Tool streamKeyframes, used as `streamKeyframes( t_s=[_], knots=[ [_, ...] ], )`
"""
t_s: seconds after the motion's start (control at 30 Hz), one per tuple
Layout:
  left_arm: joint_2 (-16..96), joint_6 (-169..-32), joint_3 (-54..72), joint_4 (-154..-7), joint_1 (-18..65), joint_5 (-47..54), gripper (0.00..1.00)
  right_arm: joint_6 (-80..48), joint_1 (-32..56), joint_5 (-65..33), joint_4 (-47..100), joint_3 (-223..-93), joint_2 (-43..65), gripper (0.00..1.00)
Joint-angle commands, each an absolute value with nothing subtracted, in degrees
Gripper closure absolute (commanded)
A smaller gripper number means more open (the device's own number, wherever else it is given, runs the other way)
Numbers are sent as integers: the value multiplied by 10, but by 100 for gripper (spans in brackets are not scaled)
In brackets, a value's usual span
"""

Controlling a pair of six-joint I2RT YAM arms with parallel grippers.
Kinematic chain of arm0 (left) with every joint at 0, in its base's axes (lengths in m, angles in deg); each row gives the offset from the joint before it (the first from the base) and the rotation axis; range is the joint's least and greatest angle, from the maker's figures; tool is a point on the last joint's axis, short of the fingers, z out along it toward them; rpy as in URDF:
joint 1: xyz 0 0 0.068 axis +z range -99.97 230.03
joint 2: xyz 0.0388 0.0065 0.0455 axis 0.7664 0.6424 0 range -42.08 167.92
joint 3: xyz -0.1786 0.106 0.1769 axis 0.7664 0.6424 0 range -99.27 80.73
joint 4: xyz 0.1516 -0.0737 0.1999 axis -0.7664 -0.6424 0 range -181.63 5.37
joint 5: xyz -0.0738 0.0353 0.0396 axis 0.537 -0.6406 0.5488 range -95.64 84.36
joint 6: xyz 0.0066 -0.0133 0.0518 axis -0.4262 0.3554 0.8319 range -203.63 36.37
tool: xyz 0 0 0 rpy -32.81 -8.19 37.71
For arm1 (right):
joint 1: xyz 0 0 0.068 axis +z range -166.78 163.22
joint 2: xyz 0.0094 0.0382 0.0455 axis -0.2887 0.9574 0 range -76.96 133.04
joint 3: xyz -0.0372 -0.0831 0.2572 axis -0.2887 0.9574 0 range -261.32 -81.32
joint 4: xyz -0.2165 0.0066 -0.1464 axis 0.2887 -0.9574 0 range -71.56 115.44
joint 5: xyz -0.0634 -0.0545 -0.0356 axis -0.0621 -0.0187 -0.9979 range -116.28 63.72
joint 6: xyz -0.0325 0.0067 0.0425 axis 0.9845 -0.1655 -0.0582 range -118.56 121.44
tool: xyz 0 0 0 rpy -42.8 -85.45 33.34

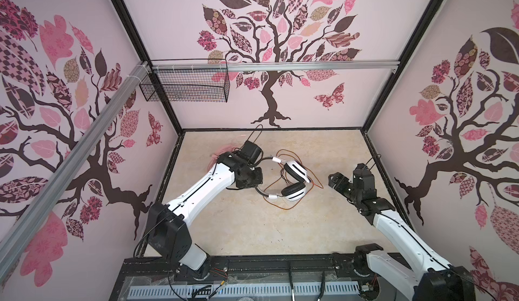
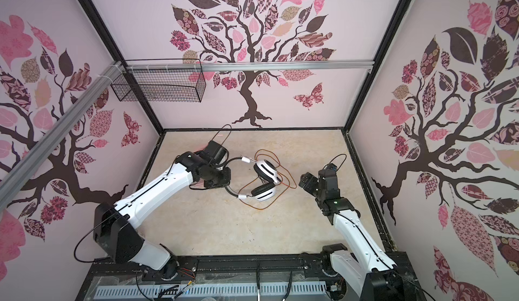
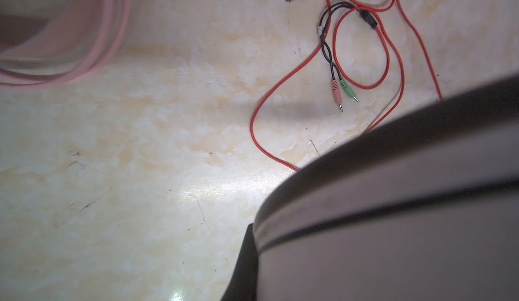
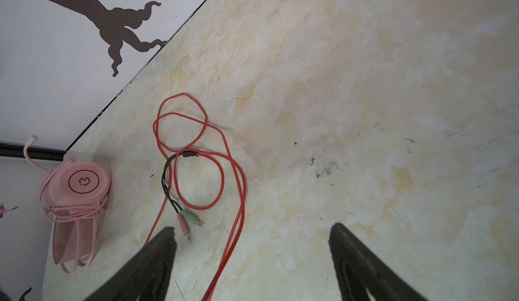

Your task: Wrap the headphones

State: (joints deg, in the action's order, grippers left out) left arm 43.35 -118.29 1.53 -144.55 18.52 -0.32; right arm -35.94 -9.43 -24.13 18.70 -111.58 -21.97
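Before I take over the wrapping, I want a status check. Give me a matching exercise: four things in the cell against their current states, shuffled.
Things:
1. pink headset
2. orange-red cable
3. right gripper
4. white-and-black headset

States:
a. open and empty
b. its own cable wound round it
c. lying in loose loops on the table
d. headband in the shut left gripper

Pairs: 1-b, 2-c, 3-a, 4-d.
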Motion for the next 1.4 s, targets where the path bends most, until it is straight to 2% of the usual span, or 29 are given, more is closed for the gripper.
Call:
streamKeyframes(
  t_s=[0.0, 0.2, 0.33, 0.5, 0.6, 0.7, 0.93, 1.2, 1.27, 1.37],
  knots=[
    [373, -1154, 17, -1468, 219, 23, 100, -351, -97, -203, 222, -1103, -200, 13],
    [309, -1137, -5, -1522, 228, 40, 100, -341, -97, -20, 358, -1043, -201, 18],
    [287, -1141, -28, -1534, 239, 75, 100, -319, -95, -39, 403, -998, -190, 25],
    [257, -1166, -59, -1518, 318, 155, 100, -314, -75, 26, 464, -970, -148, 33],
    [261, -1185, -74, -1495, 368, 232, 100, -305, -3, -3, 487, -975, -130, 34],
    [271, -1195, -103, -1482, 379, 269, 100, -291, 64, -48, 494, -995, -106, 34],
    [294, -1193, -189, -1507, 388, 272, 100, -252, 78, -51, 556, -1023, -40, 33],
    [320, -1209, -219, -1484, 424, 314, 100, -265, 99, -55, 828, -974, 8, 33],
    [324, -1216, -214, -1471, 443, 337, 100, -207, 132, -69, 938, -952, 37, 29],
    [328, -1225, -204, -1458, 467, 364, 100, -138, 161, -70, 1022, -955, 94, 26]
  ],
)
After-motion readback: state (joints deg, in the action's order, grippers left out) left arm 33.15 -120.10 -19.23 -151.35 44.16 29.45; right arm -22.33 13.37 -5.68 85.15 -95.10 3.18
